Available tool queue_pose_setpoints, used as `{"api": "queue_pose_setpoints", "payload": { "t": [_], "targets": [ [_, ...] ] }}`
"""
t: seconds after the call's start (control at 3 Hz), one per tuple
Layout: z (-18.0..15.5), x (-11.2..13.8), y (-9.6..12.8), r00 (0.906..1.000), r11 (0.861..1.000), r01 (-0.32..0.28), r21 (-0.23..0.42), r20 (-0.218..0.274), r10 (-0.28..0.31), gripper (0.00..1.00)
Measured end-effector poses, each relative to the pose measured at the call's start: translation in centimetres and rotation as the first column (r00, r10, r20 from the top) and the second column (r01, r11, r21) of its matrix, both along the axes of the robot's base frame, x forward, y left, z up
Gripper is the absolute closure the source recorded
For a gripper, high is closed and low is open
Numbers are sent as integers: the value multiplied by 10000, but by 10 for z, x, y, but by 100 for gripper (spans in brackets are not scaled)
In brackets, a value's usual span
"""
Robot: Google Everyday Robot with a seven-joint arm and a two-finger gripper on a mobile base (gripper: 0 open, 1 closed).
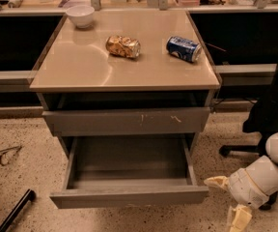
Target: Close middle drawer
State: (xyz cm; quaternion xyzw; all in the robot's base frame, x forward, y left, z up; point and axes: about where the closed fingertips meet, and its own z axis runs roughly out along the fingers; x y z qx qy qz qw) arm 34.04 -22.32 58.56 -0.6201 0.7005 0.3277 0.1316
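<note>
The middle drawer is pulled far out of the grey cabinet, and its plain flat front faces me low in the camera view. Its inside is empty. Above it sits the grey drawer front with white scratch marks, which is nearly closed. My gripper is at the lower right, just right of the open drawer's front right corner and near the floor. Its pale fingers are spread apart and hold nothing. It does not touch the drawer.
On the cabinet's tan top are a white bowl, a crumpled gold can and a blue can lying on its side. A black office chair stands at the right. A cable loop and a black bar lie on the floor at the left.
</note>
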Motion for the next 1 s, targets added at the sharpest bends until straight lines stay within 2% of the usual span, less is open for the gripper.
{"api": "queue_pose_setpoints", "payload": {
  "t": [0.33,0.67,1.0],
  "targets": [
    [-41,8,-1,9995,9947,59,1030,309,-91,0],
    [-98,7,11,9997,9793,-208,2012,-39,221,0],
    [-98,7,11,9997,9793,-209,2012,-40,221,0]
  ]
}}
